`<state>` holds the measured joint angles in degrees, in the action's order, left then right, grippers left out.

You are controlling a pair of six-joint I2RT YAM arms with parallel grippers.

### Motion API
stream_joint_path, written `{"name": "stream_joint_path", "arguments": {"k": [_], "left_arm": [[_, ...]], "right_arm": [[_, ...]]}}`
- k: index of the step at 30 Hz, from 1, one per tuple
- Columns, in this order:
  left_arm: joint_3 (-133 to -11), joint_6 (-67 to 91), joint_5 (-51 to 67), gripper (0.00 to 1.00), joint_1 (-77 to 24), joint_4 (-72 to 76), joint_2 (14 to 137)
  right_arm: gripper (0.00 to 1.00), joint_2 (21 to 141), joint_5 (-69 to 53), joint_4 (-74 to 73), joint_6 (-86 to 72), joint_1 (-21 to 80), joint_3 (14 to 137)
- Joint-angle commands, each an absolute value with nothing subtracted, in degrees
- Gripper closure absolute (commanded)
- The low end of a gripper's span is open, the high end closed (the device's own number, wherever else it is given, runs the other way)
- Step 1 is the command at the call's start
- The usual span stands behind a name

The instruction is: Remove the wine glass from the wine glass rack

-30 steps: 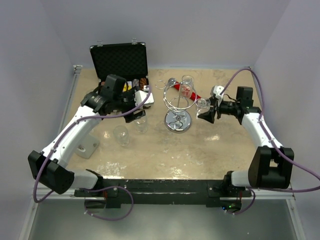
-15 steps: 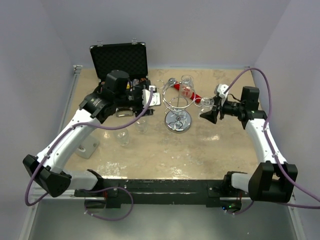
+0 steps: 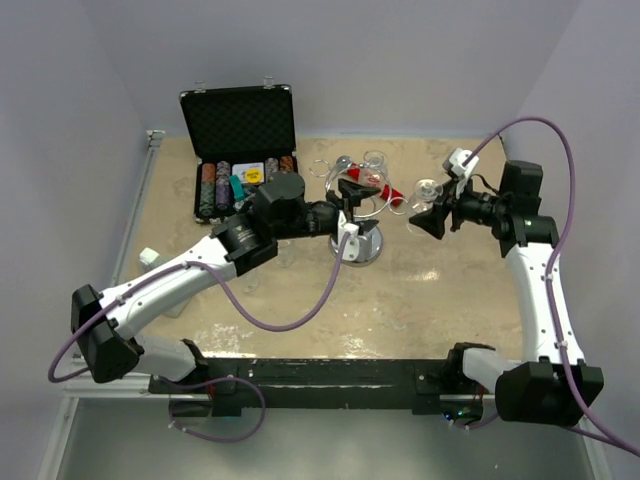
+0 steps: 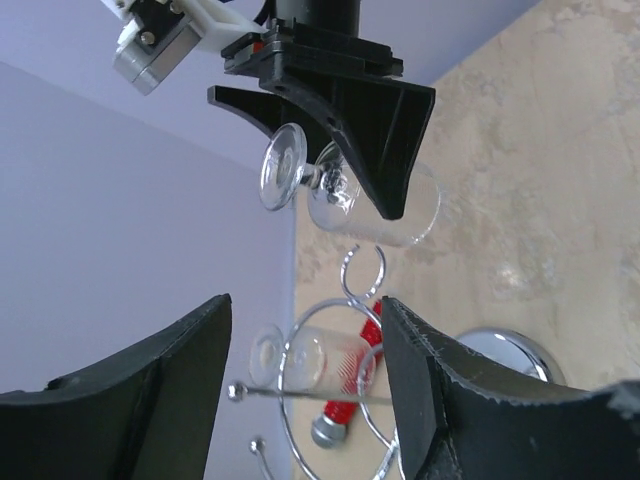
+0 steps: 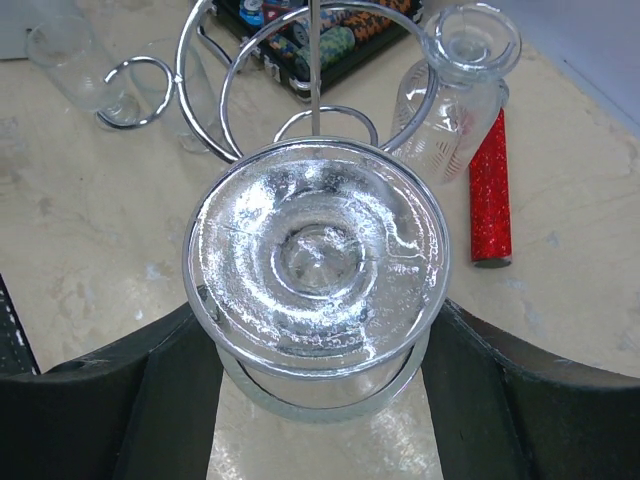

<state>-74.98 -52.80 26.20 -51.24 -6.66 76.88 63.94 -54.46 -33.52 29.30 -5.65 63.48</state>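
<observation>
One wine glass (image 3: pixel 425 190) is out in the air, clenched in the right gripper (image 3: pixel 432 212) off to the right of the wine glass rack (image 3: pixel 356 215), apart from its wire loops and up above the table (image 3: pixel 440 290). The left wrist camera shows it plainly: the black fingers (image 4: pixel 380 120) close across the stem where it meets the bowl, the glass is upside down, and its foot is turned upward. The right wrist camera looks straight onto the glass's round foot, which sits between the two fingers with the chrome loops and thin post beyond it. On the other side, the left gripper (image 3: pixel 345 205) is right up at the rack, close to the post and above the mirrored base. Its jaws are partly open and closing, with a wire loop and a second glass in view between them. The second glass (image 3: pixel 375 163) hangs in a loop on the far side of the rack. A red tube (image 5: pixel 488 190) lies flat on the table just beside it. The chip case (image 3: pixel 240 125) stands open at the far left, lid up, with rows of chips showing.
</observation>
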Motion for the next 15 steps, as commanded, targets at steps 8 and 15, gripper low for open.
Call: {"name": "stream_joint_path", "arguments": {"k": [8,15], "left_arm": [[-71.28,-56.95,15.83,0.43,-59.5,29.0,85.6],[-74.35,-60.02,13.27,0.49,-59.94,29.1,89.29]], "right_arm": [[0.61,63.28,-57.91,-44.64,31.64,-5.54,73.47],[0.62,66.18,-62.05,-46.93,32.43,-5.45,74.71]]}}
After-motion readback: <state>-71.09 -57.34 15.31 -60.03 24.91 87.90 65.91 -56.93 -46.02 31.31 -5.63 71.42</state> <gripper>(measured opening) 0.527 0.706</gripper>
